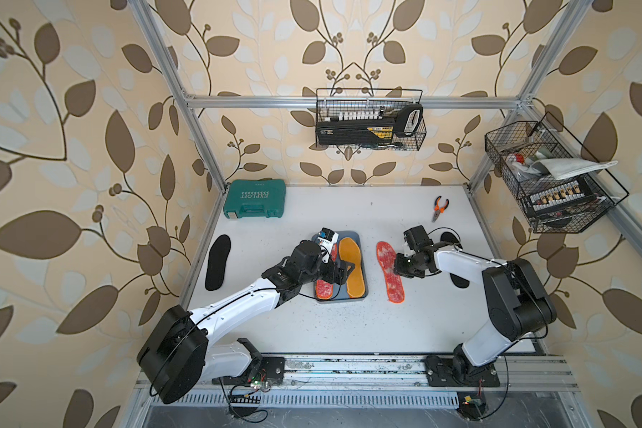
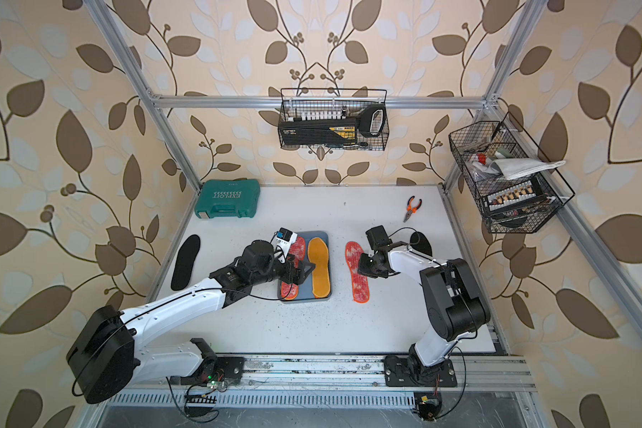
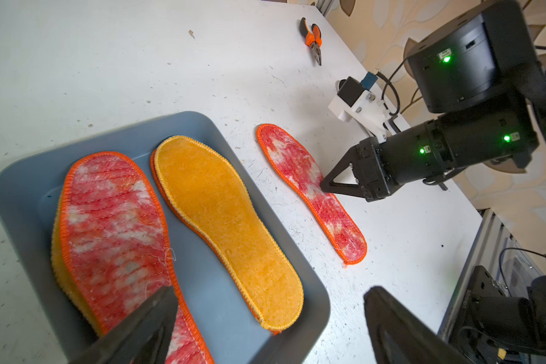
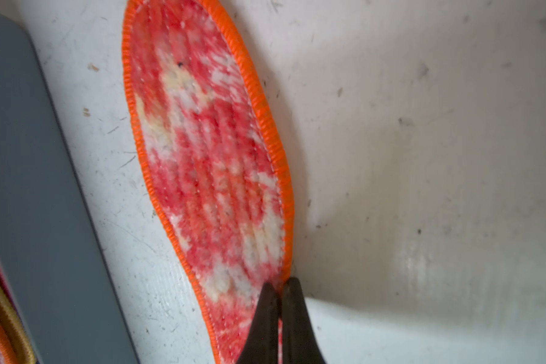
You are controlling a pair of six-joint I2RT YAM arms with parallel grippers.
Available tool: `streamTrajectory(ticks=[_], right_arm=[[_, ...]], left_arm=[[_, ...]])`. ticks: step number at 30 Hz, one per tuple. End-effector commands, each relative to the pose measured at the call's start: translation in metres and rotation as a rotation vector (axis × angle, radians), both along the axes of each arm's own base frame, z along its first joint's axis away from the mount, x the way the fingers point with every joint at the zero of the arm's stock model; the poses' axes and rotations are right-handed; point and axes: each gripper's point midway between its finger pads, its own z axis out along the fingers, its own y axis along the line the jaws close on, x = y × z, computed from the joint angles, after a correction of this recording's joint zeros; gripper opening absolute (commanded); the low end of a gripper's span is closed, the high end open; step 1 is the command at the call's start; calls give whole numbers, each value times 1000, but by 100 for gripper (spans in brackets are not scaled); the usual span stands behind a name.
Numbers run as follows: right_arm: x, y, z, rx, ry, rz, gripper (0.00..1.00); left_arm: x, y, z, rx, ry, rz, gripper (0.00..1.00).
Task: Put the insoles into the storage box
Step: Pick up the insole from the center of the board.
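Tapered black right jaws tight on fuzzy orange-edged insole [image 4: 208, 164]

Our left pincer [image 3: 271, 290] hovers with jaws spread wide; our right pincer [image 4: 280, 283], wrist bent low, pinches the edge of a red insole [image 4: 208, 141].
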Motion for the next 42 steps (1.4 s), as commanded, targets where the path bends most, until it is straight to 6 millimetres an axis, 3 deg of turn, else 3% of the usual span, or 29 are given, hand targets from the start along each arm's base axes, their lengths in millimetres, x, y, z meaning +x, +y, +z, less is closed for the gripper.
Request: streamTrajectory(ticks=[1, 3, 12, 13, 19, 23, 39, 42], right_arm=[[2, 1, 12, 76, -20, -1, 0], [2, 4, 15, 149, -25, -5, 0], [4, 9, 38, 332, -56, -10, 0], [4, 10, 43, 360, -66, -4, 0], [-2, 22, 70, 456, -114, 34, 0], [-7, 25, 81, 484, -137, 44, 0], [-10, 19, 84, 452, -164, 45, 0], [-9, 19, 85, 450, -168, 43, 0]], left_arm=[[5, -18, 31, -98, -37, -39, 94], [6, -27, 35, -123, -19, -64, 88], [13, -61, 38, -199, 39, -156, 87], [15, -66, 30, -193, 62, -167, 86], [22, -86, 23, -211, 105, -216, 77], [29, -99, 19, -212, 130, -238, 76], [44, -149, -9, -189, 213, -298, 57], [45, -155, -13, -186, 223, -305, 45]])
